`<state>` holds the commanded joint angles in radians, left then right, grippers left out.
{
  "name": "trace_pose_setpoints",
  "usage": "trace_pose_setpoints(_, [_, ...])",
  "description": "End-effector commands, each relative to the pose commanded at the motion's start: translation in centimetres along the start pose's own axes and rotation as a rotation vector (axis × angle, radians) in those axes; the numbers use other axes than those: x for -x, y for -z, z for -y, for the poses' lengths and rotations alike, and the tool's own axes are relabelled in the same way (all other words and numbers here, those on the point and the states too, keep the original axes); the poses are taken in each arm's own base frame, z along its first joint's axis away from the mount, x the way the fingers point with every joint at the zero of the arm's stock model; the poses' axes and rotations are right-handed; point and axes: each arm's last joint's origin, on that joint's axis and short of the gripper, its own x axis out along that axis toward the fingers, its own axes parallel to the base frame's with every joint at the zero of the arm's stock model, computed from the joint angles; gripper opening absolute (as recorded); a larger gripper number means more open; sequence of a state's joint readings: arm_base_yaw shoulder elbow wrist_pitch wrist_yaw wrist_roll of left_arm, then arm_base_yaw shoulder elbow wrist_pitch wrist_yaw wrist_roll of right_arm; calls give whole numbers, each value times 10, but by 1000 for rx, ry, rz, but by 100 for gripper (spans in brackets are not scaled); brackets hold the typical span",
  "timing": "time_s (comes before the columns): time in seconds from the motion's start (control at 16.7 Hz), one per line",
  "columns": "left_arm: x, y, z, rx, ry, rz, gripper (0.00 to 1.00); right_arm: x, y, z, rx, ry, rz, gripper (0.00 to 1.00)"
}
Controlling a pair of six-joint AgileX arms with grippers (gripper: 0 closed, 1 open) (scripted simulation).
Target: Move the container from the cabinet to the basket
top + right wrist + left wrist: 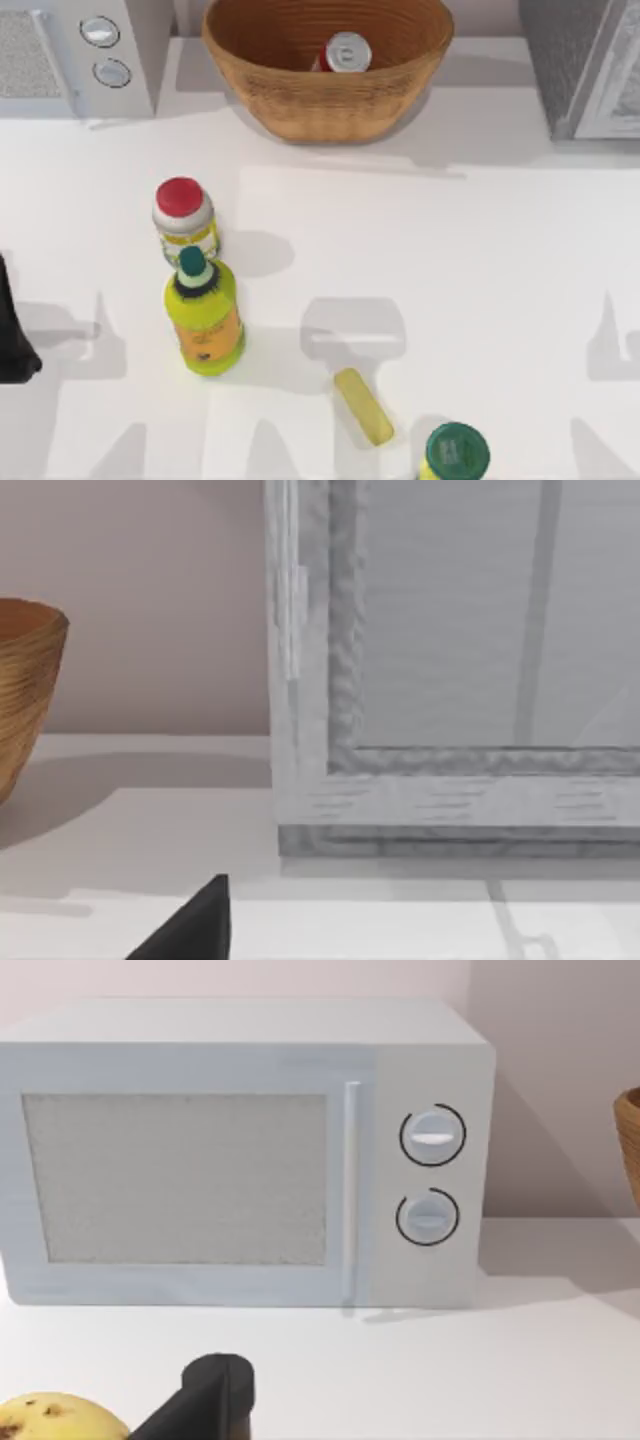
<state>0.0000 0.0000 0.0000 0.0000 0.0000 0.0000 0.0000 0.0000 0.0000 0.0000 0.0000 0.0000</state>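
Container [346, 52] sits inside the basket [300, 105] at the back of the counter [450, 280], its long axis roughly upright and its silver top facing my overhead camera. Cabinet [585, 60] stands at the back right. My left arm [15, 330] rests at the left edge; I cannot tell how either gripper's fingers stand.

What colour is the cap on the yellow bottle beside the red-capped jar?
Dark green, on the yellow bottle beside the red-capped jar; clearest in the top view.
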Motion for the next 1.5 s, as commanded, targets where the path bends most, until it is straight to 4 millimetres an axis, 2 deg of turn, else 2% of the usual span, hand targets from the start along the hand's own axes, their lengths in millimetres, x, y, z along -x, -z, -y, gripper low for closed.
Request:
trace_pose_setpoints(0.36, [0, 0, 0, 0, 0, 0, 100, -1, -3, 0, 0, -4, 5, 100])
trace_pose_setpoints(0.6, [0, 0, 0, 0, 0, 0, 100, -8, -21, 10, 5, -9, 47, 100])
trace_pose_setpoints(0.78, [0, 0, 0, 0, 0, 0, 100, -21, -37, 27, 16, -7, 60, 100])
trace_pose_setpoints(0.9, [0, 0, 0, 0, 0, 0, 100, -34, -44, 44, 23, -4, 56, 100])
trace_pose_setpoints(1.08, [0, 0, 0, 0, 0, 0, 100, -51, -45, 81, 23, 1, 36, 100])
trace_pose_setpoints(1.26, [0, 0, 0, 0, 0, 0, 100, -61, -35, 125, 15, 2, 16, 100])
trace_pose_setpoints(1.5, [0, 0, 0, 0, 0, 0, 100, -57, -14, 175, 3, 0, 2, 100])
